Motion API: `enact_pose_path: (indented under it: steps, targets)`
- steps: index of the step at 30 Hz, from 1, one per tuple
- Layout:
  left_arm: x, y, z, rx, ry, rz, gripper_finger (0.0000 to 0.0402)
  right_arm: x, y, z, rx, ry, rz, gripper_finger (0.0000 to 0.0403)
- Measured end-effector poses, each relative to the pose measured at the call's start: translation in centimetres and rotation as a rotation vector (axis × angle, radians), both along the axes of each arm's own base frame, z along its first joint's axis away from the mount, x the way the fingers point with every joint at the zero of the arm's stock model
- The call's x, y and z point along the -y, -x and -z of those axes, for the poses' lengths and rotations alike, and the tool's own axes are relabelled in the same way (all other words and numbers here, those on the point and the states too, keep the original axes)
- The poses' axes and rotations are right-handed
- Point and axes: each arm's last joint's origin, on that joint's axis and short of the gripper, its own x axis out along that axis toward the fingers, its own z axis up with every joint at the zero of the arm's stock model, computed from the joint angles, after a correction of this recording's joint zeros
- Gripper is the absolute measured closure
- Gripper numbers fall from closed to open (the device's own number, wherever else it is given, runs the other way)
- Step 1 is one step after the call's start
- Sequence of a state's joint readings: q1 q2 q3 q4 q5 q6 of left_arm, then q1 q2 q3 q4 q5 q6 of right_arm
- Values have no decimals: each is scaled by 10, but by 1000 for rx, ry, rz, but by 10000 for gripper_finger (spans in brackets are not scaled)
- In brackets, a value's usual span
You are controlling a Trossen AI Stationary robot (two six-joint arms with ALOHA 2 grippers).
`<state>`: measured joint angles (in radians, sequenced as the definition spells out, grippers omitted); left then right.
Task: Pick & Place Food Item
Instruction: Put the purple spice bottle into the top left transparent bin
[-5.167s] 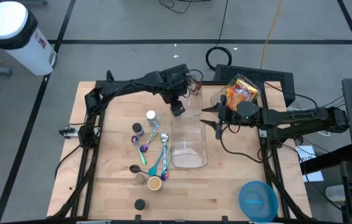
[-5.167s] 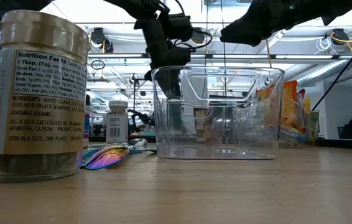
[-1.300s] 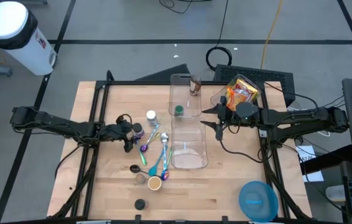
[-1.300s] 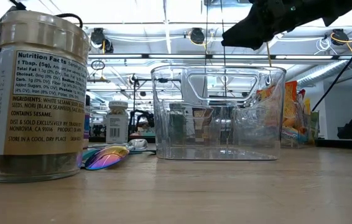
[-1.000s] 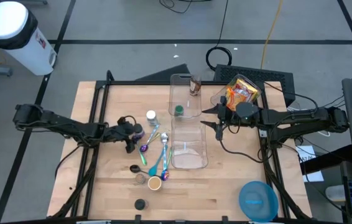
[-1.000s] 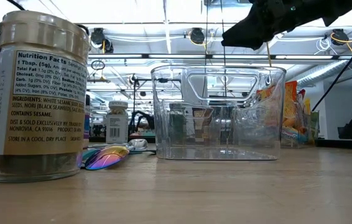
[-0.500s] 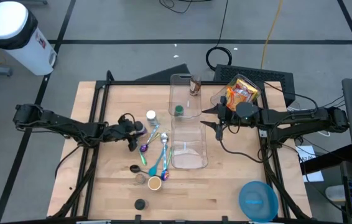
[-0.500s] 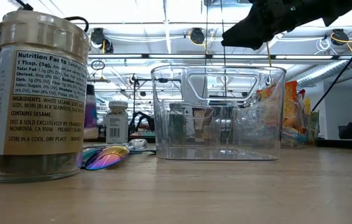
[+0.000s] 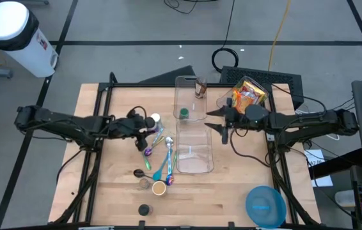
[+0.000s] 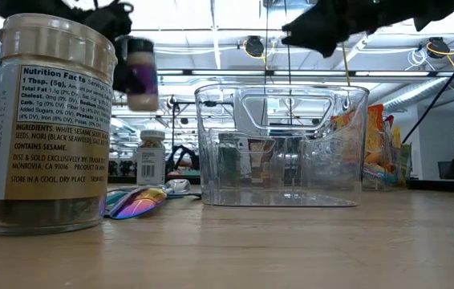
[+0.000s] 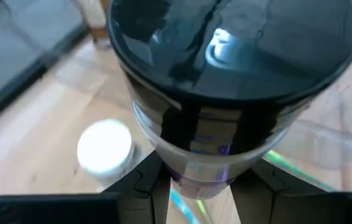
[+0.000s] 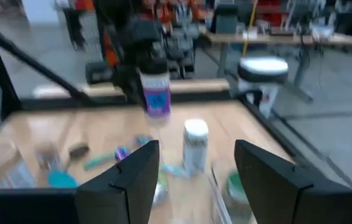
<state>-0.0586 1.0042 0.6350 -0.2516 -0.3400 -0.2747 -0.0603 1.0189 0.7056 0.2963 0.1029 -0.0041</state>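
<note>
Your left gripper (image 9: 144, 126) is clamped on the purple-labelled jar (image 10: 140, 73), lifted clear of the table (image 9: 232, 191) beside the clear bin (image 9: 194, 145), placement outstanding; right gripper (image 9: 222, 119) hangs apart, empty.

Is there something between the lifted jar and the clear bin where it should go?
The left end effector holds the dark-lidded jar in the air. The white-capped bottle stands near the route to the clear bin, but below the jar.
</note>
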Motion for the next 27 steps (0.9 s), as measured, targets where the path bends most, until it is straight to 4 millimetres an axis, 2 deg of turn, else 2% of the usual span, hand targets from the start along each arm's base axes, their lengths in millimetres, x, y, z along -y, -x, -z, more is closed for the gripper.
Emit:
enact_pose_path:
  steps: [4,7,13,16,20,27]
  targets:
    - [1,-14,-3,9,-25,18,267,-4,-8,-17,44,26,-22,178]
    - [2,-27,0,-8,-25,24,267,-6,-22,-35,-6,36,-33,147]
    - [4,-51,15,-85,-2,64,269,-5,-66,-69,-226,46,-44,91]
    - [5,-60,19,-112,2,78,270,-5,-93,-77,-306,76,-56,78]
    - [6,-68,23,-139,-13,104,270,-4,-127,-70,-383,98,-88,80]
    - [6,-70,25,-144,-17,115,270,-6,-165,-25,-464,63,-202,88]
